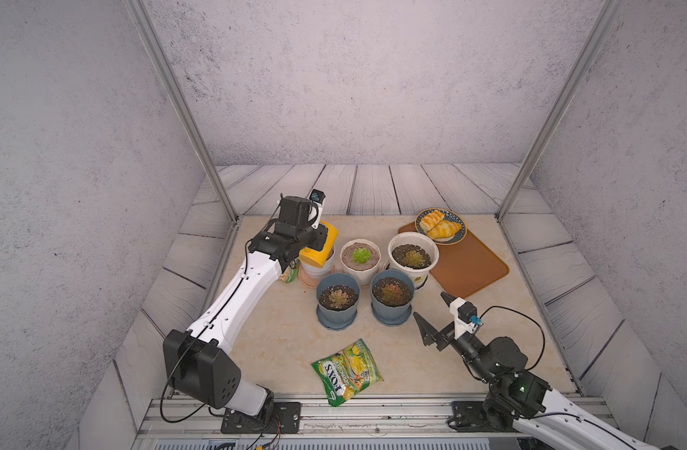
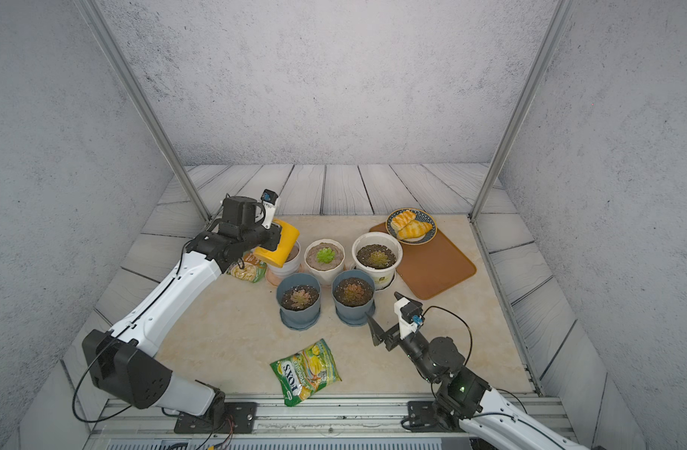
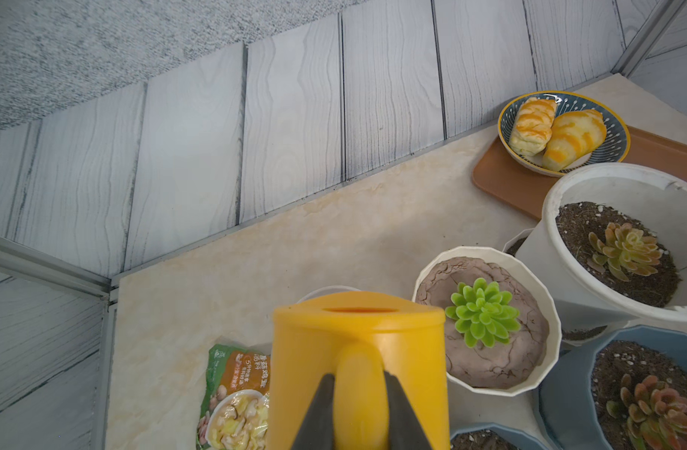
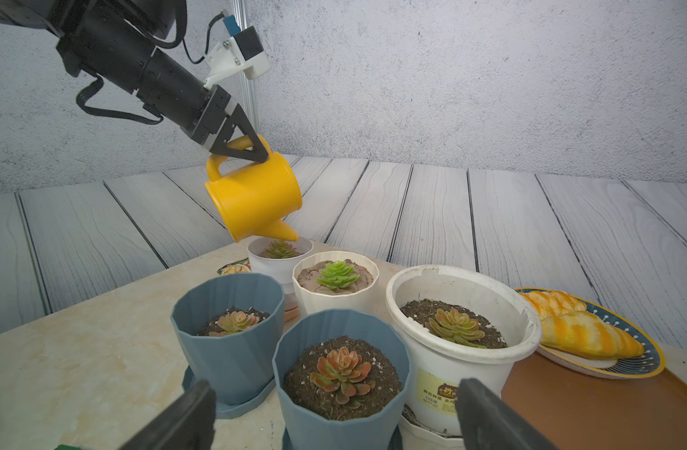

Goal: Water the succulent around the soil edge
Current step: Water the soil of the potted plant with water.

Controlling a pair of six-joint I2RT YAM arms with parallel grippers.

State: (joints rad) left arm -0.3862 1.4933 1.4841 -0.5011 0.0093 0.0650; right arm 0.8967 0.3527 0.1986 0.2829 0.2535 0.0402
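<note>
The left gripper (image 4: 252, 152) is clenching the top handle of the yellow watering can (image 4: 256, 198) and is holding it tilted, in the upper left of the right wrist view. The spout (image 4: 285, 232) is pointing down just over the rim of the small white pot (image 4: 269, 269), where the succulent (image 4: 280, 249) is sitting, behind the 2 blue pots (image 4: 232, 339). The right gripper (image 1: 430, 305) is hanging released, with jaws wide apart, at the lower right of a top view.
</note>
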